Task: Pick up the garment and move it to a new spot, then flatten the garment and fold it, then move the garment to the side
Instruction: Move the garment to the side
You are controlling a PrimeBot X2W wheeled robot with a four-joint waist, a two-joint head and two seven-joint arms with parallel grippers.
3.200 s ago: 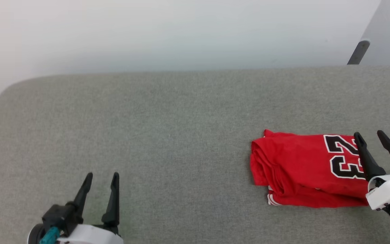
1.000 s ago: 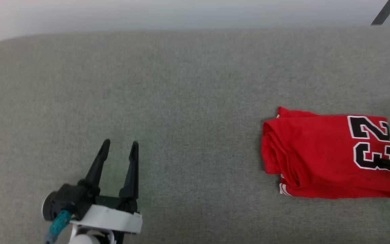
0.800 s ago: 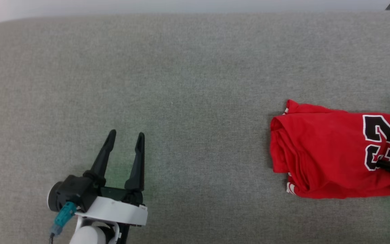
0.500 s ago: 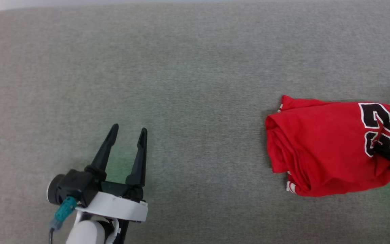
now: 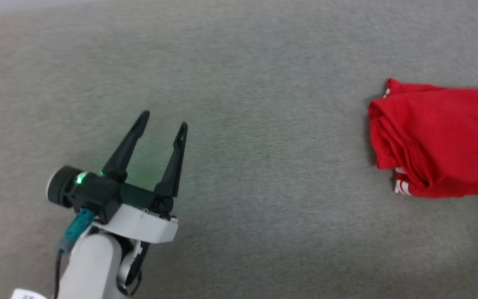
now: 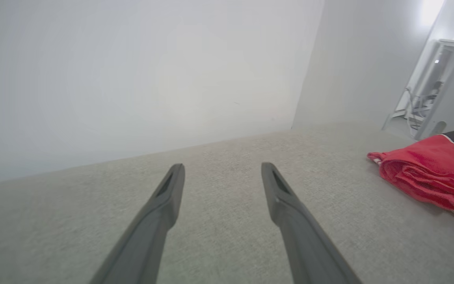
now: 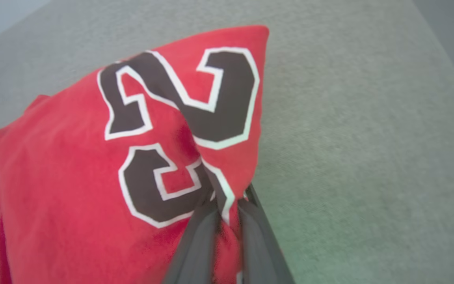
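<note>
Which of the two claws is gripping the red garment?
The right claw: it is shut on the garment. The left claw stands open, well apart from it.

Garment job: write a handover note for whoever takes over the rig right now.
Left pincer: open, empty, over the grey surface.
Right pincer: shut on the garment, at the edge beside its black number.
Garment: a folded bundle at the robot's right, with most of it on the surface.
Done: grasp made.
Left: carrying it. The frames don't show whether flattening and folding are yet to come.
</note>
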